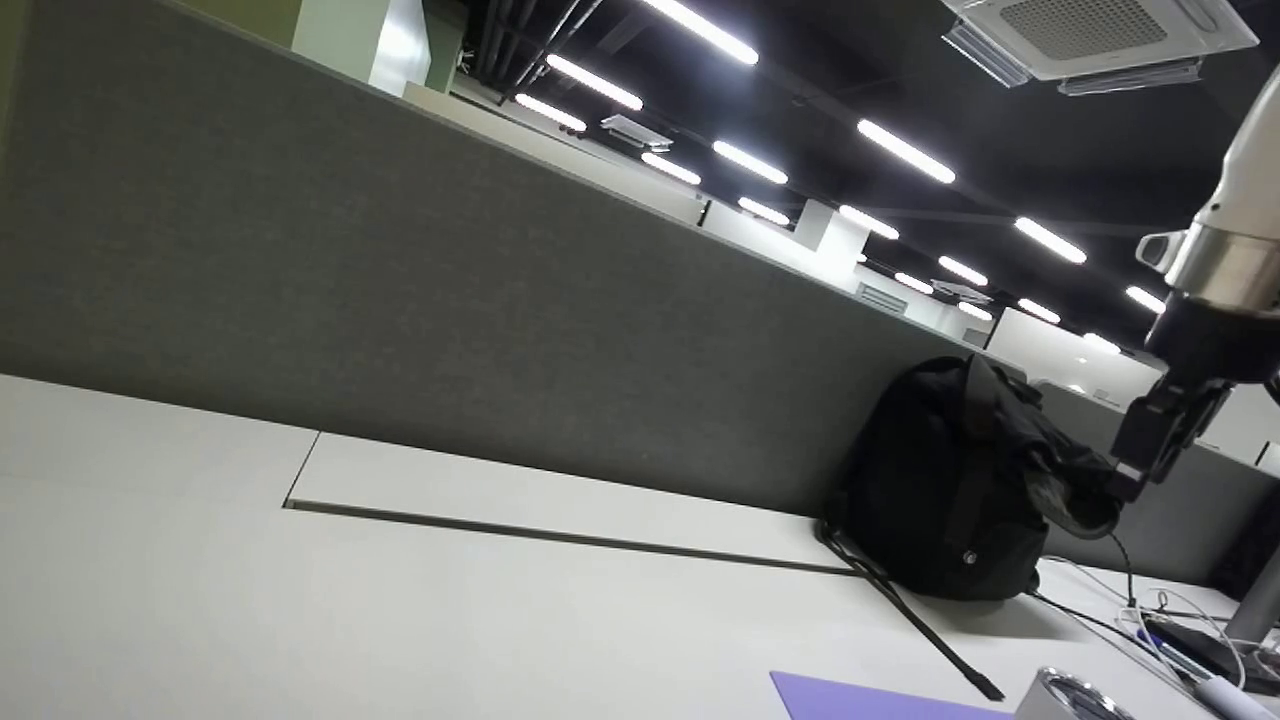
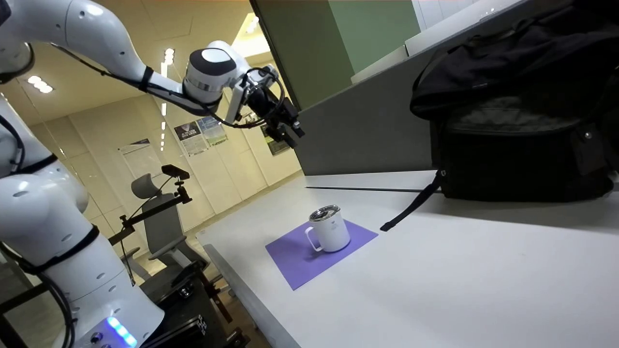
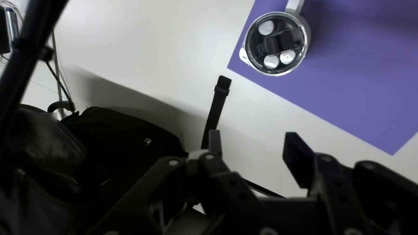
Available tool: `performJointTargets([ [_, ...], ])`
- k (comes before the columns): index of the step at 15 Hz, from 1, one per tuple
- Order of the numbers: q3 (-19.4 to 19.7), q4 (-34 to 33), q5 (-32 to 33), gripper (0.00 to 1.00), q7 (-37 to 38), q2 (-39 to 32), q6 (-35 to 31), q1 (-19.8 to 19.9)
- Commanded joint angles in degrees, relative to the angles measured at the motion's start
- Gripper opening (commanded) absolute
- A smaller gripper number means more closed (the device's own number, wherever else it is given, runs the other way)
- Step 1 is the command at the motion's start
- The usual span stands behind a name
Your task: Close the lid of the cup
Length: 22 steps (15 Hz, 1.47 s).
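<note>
Hand (image 3: pixel 253 150) gaped w/ nothing held, high abv table (image 2: pixel 435 270); cup (image 2: pixel 332 233) stood upright well below, handle (image 3: pixel 295 6) twd robot-side table edge.

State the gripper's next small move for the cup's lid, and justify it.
Probably ease the gripper down and across toward the lid: the jaws stand open with nothing between them, and the cup stands upright on the purple mat, below and off to one side.

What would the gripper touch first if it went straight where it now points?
The gripper would probably meet the white tabletop, between the black strap and the purple mat. Depth is unclear, so the strap or mat could come first.
</note>
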<state>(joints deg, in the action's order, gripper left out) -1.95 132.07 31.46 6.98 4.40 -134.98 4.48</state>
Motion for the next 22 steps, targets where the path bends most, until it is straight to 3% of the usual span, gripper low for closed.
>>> performJointTargets([
  [1, 2.0, -2.0, 4.5, 0.24, 5.3, -5.9, -4.4, 0.3],
  [4, 3.6, -2.8, 3.7, 0.03, 4.9, -10.4, -6.5, -0.3],
  [5, 3.9, -3.6, 3.3, 0.01, 5.9, -11.7, -4.5, -0.7],
  [6, 4.0, -4.2, 0.7, 0.0, 4.4, -12.3, -1.6, -1.0],
  [7, 4.4, -1.5, 1.9, 0.08, 3.0, -10.3, -5.2, -1.0],
  [9, 4.6, -2.4, 0.9, 0.01, 3.0, -12.0, -3.7, -1.2],
  [17, 4.7, -3.0, 1.1, 0.0, 2.7, -13.1, -3.8, -1.4],
  [22, 6.0, -2.5, 5.6, 0.0, 6.1, -17.9, -5.6, -3.2],
])
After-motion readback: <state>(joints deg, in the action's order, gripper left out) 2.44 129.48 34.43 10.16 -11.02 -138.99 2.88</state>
